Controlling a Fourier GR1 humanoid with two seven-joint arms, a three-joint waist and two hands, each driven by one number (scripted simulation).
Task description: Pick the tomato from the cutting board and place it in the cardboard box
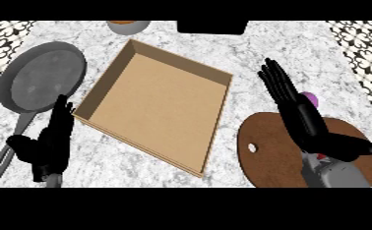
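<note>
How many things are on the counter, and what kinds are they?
Cardboard box: 1
Frying pan: 1
Cutting board: 1
Bowl: 1
Small pink-purple thing, mostly hidden behind the right hand: 1
Dark object at the far edge: 1
Total: 6

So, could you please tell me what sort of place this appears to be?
Most likely a kitchen counter: a marbled worktop carrying a grey frying pan, a round wooden cutting board and an open cardboard box.

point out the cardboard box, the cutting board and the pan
cardboard box point(156, 106), head view, on its bare floor
cutting board point(270, 150), head view, on its bare brown top left of the right hand
pan point(44, 76), head view, on its grey inside
</note>
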